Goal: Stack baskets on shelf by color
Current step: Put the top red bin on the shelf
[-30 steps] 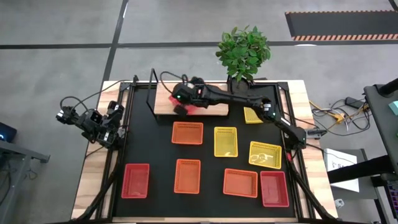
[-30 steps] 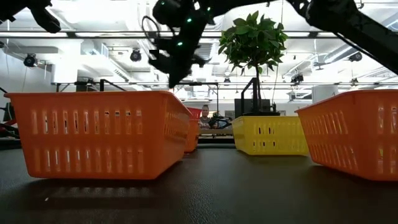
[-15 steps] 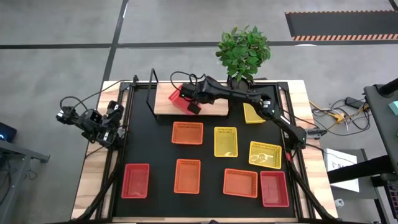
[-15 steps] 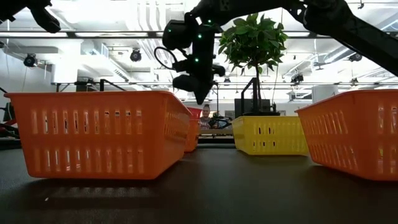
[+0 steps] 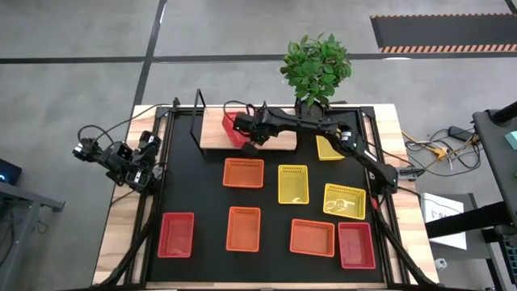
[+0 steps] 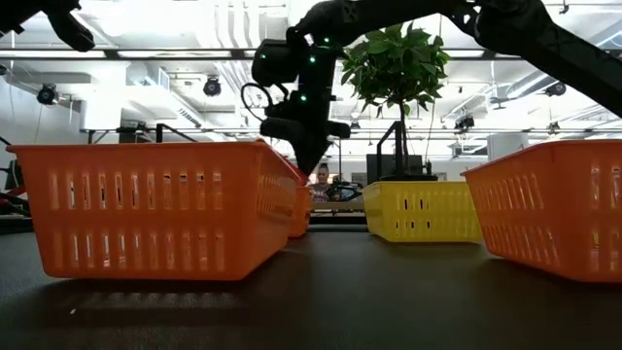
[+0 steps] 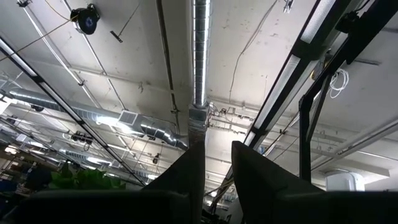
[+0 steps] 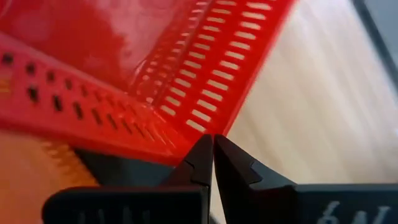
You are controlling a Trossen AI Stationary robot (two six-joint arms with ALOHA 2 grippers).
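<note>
The right gripper (image 5: 252, 141) hangs over the shelf (image 5: 279, 139) beside the red basket (image 5: 233, 129) lying there, its fingers (image 8: 205, 158) pressed together and holding nothing; the left gripper (image 5: 145, 166) waits at the table's left edge, slightly open

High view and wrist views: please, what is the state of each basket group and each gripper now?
Red basket: on the shelf.
Right gripper: shut, at that basket's edge.
Left gripper: open, parked at the table's left side, pointing up.
Other eight baskets: spread singly on the black tabletop, none stacked.
</note>
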